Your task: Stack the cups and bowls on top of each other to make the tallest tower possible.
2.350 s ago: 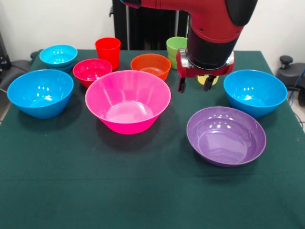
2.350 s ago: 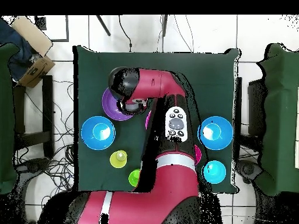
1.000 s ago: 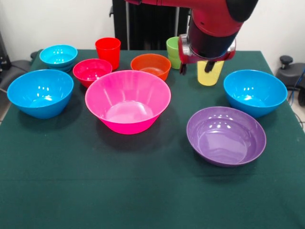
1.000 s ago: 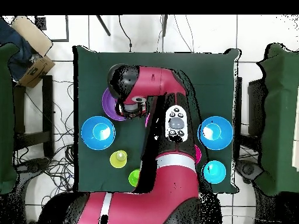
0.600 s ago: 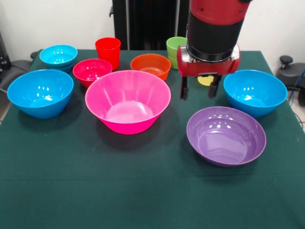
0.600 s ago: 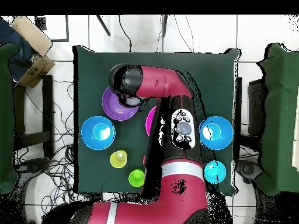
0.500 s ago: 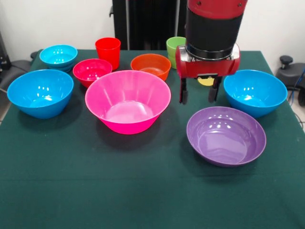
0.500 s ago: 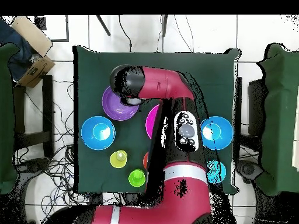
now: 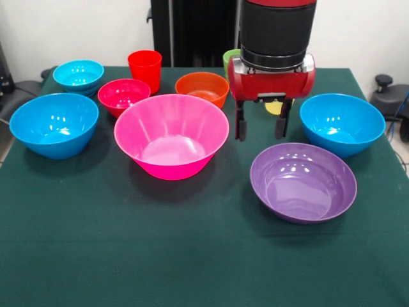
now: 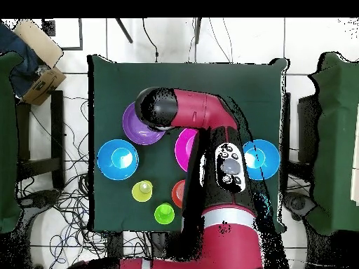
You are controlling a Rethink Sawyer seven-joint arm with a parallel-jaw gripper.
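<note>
Though largest, pink bowl [image 9: 171, 134] empty.

This looks like a robot laboratory. A large red and black robot arm [image 9: 276, 38] stands at a table [image 9: 192, 256] covered with dark green cloth. In the overhead view the floor [image 10: 175, 38] has pale tiles, and many loose cables [image 10: 66, 203] lie on it around the table. A cardboard box [image 10: 41, 83] sits at one side. Behind the table is a plain white wall [image 9: 70, 29].

Counter [image 9: 128, 256] covered in dark green cloth. Cardboard box [image 10: 38, 80] and cables [image 10: 70, 203] on tiled floor [image 10: 301, 42].
</note>
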